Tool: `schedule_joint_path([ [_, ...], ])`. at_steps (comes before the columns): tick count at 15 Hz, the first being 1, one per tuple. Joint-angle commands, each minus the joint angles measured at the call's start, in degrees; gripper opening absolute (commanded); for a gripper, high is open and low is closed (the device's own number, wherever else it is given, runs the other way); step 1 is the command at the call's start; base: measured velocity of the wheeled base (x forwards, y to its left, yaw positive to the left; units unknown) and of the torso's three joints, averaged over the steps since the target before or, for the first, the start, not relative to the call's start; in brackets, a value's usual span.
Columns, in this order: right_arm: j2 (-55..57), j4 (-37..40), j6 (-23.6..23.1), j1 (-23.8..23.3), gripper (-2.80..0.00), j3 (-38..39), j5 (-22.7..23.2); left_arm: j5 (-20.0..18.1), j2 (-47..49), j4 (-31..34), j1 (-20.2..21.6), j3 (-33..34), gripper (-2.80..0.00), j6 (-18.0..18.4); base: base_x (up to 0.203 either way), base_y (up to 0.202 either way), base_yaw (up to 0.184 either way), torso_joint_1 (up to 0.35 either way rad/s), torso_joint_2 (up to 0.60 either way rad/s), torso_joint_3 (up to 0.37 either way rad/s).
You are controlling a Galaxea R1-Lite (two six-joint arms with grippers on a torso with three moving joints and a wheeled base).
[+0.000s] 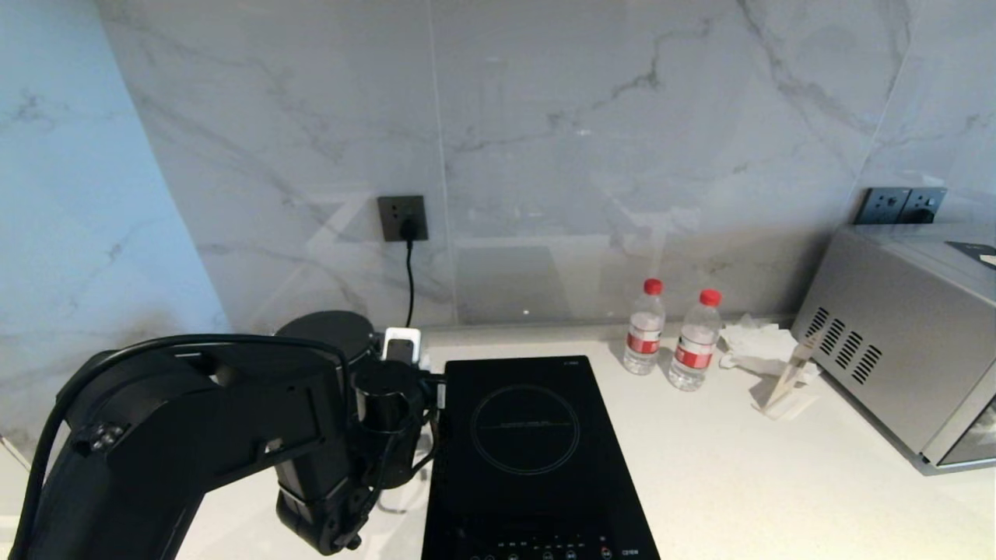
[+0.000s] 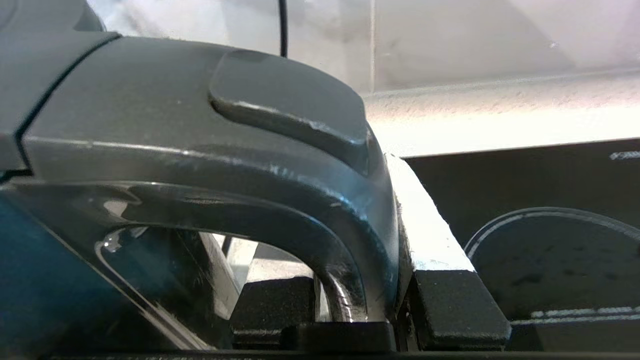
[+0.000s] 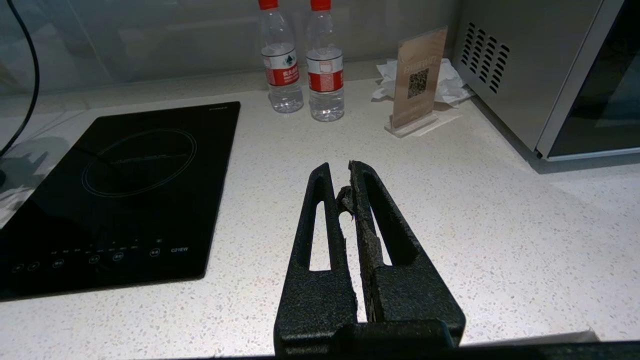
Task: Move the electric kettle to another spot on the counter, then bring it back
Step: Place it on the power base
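Note:
The electric kettle [image 1: 327,330] stands at the back left of the counter [image 1: 739,467], beside the hob; only its round dark lid shows above my left arm [image 1: 233,420]. In the left wrist view its thick glossy black handle [image 2: 300,200] fills the picture. My left gripper [image 2: 360,310] is shut on the upright part of that handle, one finger inside the loop and one outside. Whether the kettle rests on the counter or hangs above it cannot be told. My right gripper [image 3: 340,172] hovers shut and empty over bare counter [image 3: 500,225].
A black glass hob [image 1: 529,435] lies just right of the kettle. Two water bottles [image 1: 644,327] [image 1: 695,340], crumpled tissue [image 1: 759,342] and a small sign stand [image 1: 786,385] are at the back right. A steel microwave [image 1: 903,350] fills the right end. A cord hangs from the wall socket [image 1: 402,218].

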Motion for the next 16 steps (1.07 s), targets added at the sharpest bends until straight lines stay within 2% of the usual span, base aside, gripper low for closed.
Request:
schedule_joint_path([
  [1,-0.02,-0.01,0.05,0.00,-2.80,0.00,-0.01,0.16,-0.32,-0.56,1.08,0.14,-2.80,-0.01,0.000,0.000,0.000,0.000,0.00,0.000],
  [4,-0.02,-0.01,-0.01,0.00,-2.80,0.00,-0.01,0.00,-0.88,-0.86,0.28,2.45,-2.80,-0.16,0.000,0.000,0.000,0.000,0.00,0.000],
  [16,-0.02,-0.01,-0.01,0.00,-2.80,0.00,-0.01,0.32,-0.80,-0.74,0.11,1.13,-2.80,-0.01,0.000,0.000,0.000,0.000,0.00,0.000],
])
